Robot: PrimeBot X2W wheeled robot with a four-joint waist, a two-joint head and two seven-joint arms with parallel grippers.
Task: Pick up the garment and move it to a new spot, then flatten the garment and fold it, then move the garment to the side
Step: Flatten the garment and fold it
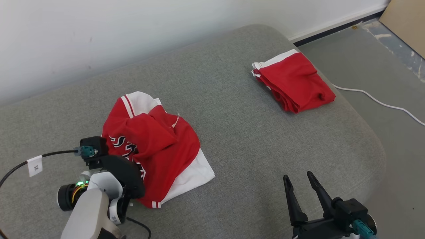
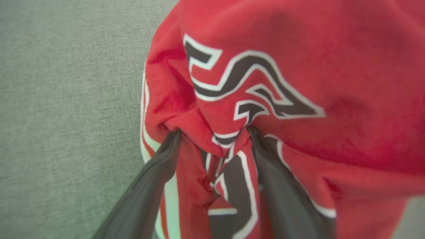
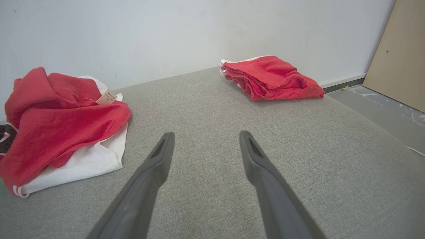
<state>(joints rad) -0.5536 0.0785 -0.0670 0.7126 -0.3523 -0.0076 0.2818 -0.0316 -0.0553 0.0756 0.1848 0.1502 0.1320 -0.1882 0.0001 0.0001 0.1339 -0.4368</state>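
A crumpled red and white garment (image 1: 156, 146) with a black and white logo lies on the left of the grey cushion (image 1: 249, 149). My left gripper (image 1: 134, 166) is pressed down into its near left side. In the left wrist view the garment (image 2: 298, 66) bulges around the left gripper (image 2: 214, 132), whose fingers (image 2: 156, 172) stand wide apart, open, with a fold of printed cloth between them. My right gripper (image 1: 297, 176) hovers open over bare cushion at the lower right, holding nothing. The right wrist view has the right gripper (image 3: 206, 134) pointing at the cushion, with the garment (image 3: 59, 116) to its left.
A second red garment (image 1: 294, 81), folded, sits near the cushion's far right edge, and is also seen as the folded garment (image 3: 269, 78). A white wall runs behind. On the floor to the right lie a white cable (image 1: 382, 103) and a tan board (image 1: 406, 20).
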